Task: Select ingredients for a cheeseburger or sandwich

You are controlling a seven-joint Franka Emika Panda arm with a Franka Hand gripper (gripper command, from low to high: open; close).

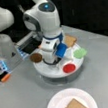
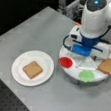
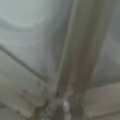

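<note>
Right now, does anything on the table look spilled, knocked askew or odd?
Nothing stands out. One toast square lies flat on the white plate. The second toast, patty, green piece and red disc sit in the round tray, under the arm's wrist; the pincer itself is visible.

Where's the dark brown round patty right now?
In a front view the dark brown round patty lies at the left edge of the white round sectioned tray, beside the robot hand, opposite the green lettuce-like piece.
</note>
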